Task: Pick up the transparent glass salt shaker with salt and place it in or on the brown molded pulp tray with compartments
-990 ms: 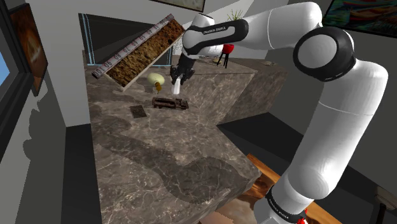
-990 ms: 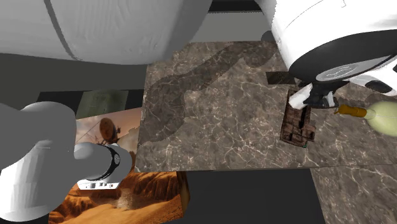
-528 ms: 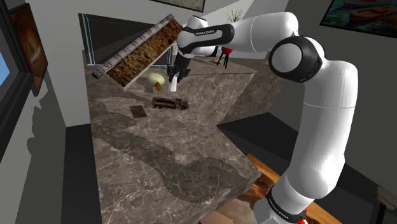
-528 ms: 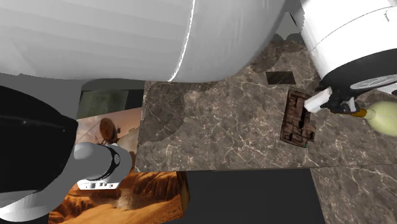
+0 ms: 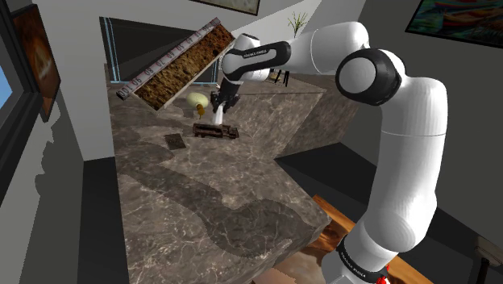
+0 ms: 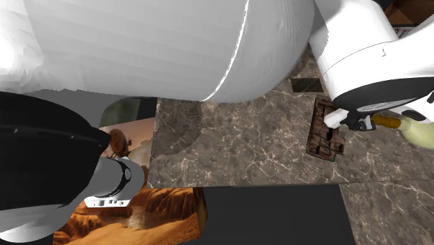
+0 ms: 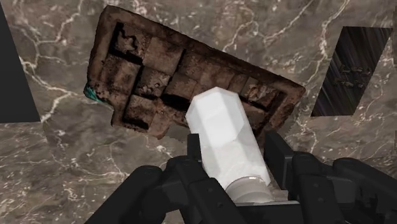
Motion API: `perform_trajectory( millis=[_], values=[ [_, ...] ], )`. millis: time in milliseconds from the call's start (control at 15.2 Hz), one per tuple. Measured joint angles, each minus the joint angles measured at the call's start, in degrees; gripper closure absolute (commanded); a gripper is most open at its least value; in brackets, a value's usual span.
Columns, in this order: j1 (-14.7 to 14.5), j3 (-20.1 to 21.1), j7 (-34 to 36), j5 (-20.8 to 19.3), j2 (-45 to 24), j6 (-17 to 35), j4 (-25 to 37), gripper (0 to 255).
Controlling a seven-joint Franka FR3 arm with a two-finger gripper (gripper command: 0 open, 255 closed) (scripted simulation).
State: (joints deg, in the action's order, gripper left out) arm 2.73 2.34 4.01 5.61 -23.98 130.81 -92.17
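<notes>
A white faceted salt shaker point(image 7: 224, 130) with a pale metal cap sits clasped between the black fingers of my gripper point(image 7: 236, 156). It hangs tilted just above the brown compartmented pulp tray point(image 7: 156, 79), its end over the tray's near edge. In the shoulder view the gripper point(image 5: 219, 106) holds the shaker point(image 5: 218, 114) a little above the tray point(image 5: 214, 131) at the far side of the marble counter. The second exterior view has the shaker point(image 6: 335, 117) over one end of the tray point(image 6: 325, 137).
A pale yellow-green bulb-shaped object point(image 5: 196, 101) lies just behind the tray. A small dark flat square point(image 5: 175, 141) lies on the counter point(image 5: 209, 202) to the shoulder view's left of the tray. Behind it leans a long board point(image 5: 177, 68).
The arm has folded back and the gripper has carried the shaker slightly toward the shoulder view's left and lower, closer over the tray. Tray and other objects have not moved.
</notes>
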Motion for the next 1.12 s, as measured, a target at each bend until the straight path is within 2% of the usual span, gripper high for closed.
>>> perform_trajectory(
  millis=[330, 660, 726, 1122],
  values=[
    [0.0, 0.1, -0.2, 0.1, -1.0, 2.8, -1.8, 255],
    [0.0, 0.1, -0.3, 0.2, -1.1, 3.3, -2.2, 255],
    [0.0, 0.1, -0.3, 0.2, -1.1, 3.4, -2.2, 0],
    [0.0, 0.1, -0.3, 0.2, -1.1, 3.4, -2.2, 0]
  ],
)
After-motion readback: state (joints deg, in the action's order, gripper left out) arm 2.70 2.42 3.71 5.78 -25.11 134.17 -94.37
